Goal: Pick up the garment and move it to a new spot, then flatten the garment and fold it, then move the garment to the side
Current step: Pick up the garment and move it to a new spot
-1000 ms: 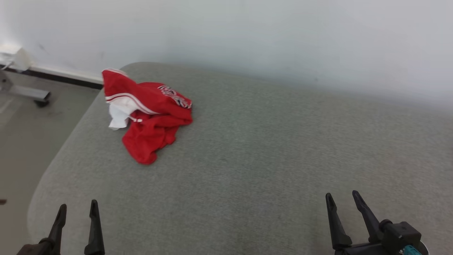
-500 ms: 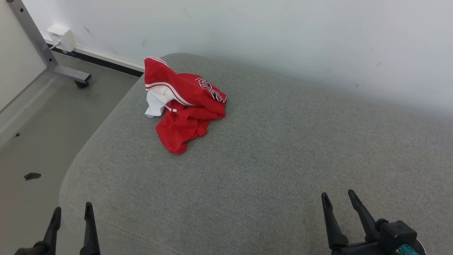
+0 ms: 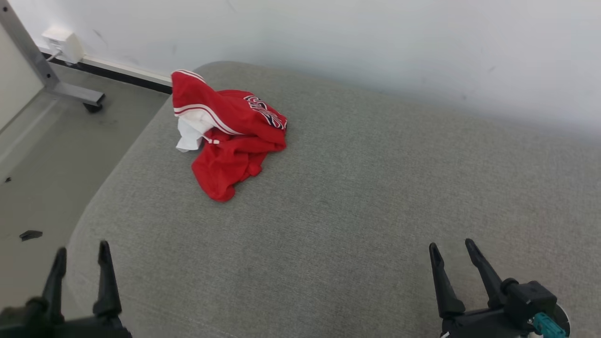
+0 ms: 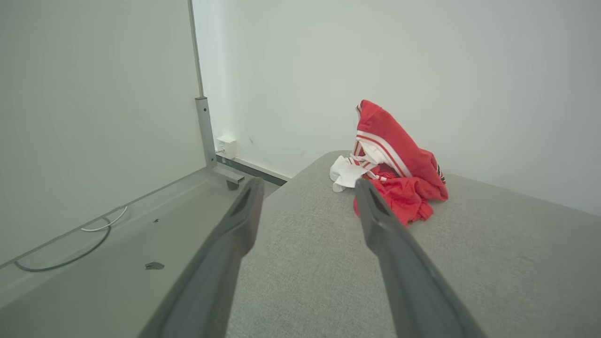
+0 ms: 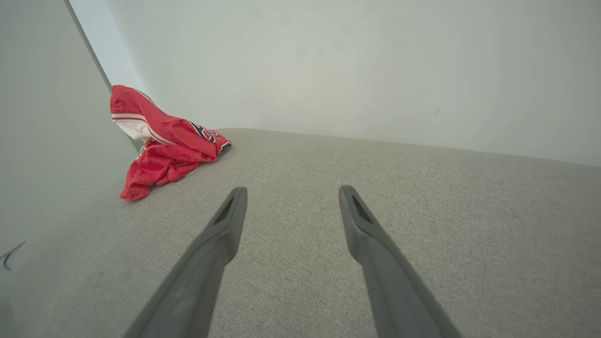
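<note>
In the head view, the red garment (image 3: 230, 141) lies in a messy heap on the big grey cushion (image 3: 357, 197). It sits near the far left corner, close to the white wall (image 3: 375, 42). It has white stripes and a white part poking out on its left side. The left gripper (image 3: 81, 248) is at the bottom left, over the near edge of the cushion. Its two dark fingers are spread apart and hold nothing. The right gripper (image 3: 451, 244) is at the bottom right, also spread apart and holding nothing. Both are well apart from the garment. To the left is the floor (image 3: 56, 159), with a metal leg (image 3: 70, 94) and a small white box (image 3: 61, 42) on the wall.

In the left wrist view, the left gripper (image 4: 308, 183) has a wide gap between its fingers. The garment (image 4: 399, 159) is ahead and a bit to the right, standing up in a peak.

In the right wrist view, the right gripper (image 5: 293, 189) is wide apart too. The garment (image 5: 164, 141) is far off at the upper left, on the cushion.
</note>
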You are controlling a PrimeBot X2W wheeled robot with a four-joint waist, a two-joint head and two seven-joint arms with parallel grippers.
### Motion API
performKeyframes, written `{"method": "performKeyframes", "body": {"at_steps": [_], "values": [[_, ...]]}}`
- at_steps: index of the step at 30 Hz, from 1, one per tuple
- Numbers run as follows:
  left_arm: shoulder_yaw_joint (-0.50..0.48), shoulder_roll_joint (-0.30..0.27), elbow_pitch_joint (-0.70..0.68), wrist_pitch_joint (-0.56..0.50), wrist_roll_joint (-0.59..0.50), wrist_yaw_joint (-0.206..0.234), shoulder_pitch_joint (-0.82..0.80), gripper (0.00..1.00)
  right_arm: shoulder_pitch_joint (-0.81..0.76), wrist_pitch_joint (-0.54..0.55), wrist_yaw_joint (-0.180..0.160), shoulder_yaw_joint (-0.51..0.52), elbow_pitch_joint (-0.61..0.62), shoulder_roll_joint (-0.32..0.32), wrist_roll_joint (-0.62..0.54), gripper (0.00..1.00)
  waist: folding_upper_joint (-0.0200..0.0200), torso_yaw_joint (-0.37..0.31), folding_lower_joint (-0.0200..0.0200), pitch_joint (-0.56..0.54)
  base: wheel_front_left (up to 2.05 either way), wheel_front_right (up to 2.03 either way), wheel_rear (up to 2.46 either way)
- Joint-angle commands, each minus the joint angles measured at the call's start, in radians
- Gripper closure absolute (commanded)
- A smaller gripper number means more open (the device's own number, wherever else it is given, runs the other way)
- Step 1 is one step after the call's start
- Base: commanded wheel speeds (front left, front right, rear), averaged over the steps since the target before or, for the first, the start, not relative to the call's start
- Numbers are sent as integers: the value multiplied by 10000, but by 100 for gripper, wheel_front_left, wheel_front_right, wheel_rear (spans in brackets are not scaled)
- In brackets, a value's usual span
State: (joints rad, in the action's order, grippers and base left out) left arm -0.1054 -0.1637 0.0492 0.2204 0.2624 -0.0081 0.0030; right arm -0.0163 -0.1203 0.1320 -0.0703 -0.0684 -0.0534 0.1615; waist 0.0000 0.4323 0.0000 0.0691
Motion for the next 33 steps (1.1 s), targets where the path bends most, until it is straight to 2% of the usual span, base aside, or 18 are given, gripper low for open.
{"method": "performKeyframes", "body": {"at_steps": [1,8,15,17,24,33], "values": [[-57,-87,-26,71,158,-44,-400,0,133,44,-30,63,96,-68,-150,0,0,-346,0,350,0,0,0],[-257,-755,-85,-51,383,-272,-2514,0,664,289,-30,324,645,-309,-392,0,0,-1529,0,1600,0,0,0],[-499,-1706,270,-617,661,-451,-5070,0,1031,160,-30,1142,1165,-409,-472,0,0,-2667,0,3029,0,0,0],[-592,-2097,657,-786,699,-531,-5781,0,1118,111,-28,1284,1271,-395,-476,0,0,-2923,0,3391,0,0,0],[-437,-2700,1816,-1068,791,-766,-7412,0,1469,-99,-28,1702,1289,-331,-496,0,0,-3560,0,4120,0,0,0],[174,-3331,4552,-1792,843,-1036,-8844,0,1959,-257,-30,1700,1067,-274,-553,0,0,-3999,0,4618,0,0,0]]}}
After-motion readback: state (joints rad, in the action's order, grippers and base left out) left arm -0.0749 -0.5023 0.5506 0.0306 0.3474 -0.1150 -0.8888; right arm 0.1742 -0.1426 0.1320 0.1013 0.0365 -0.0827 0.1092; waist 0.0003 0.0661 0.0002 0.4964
